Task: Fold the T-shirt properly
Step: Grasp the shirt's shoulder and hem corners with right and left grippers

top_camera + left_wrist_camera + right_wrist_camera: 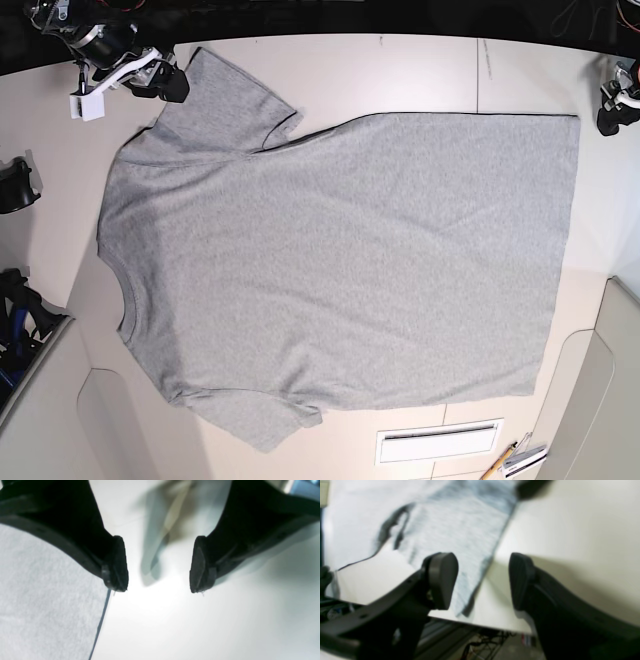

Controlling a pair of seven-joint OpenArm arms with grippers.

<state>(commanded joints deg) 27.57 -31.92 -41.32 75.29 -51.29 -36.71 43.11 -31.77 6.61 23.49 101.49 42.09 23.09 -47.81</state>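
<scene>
The heather-grey T-shirt [340, 260] lies spread flat on the white table [420, 70], neck to the left and hem to the right, with no lettering showing. My right gripper [172, 84] is open at the far left sleeve; in the right wrist view its jaws [481, 580] stand apart over the sleeve [460, 530] near the table edge. My left gripper [606, 118] is open just beside the far right hem corner; in the left wrist view its fingertips [158, 580] hover over bare table, with the shirt's edge [45, 600] under the left finger.
A white slotted plate [438, 441] and some pencils [515, 460] lie near the front edge. Black gear [15, 185] sits off the table's left side. Below the table edge, cables and frame show in the right wrist view [480, 645].
</scene>
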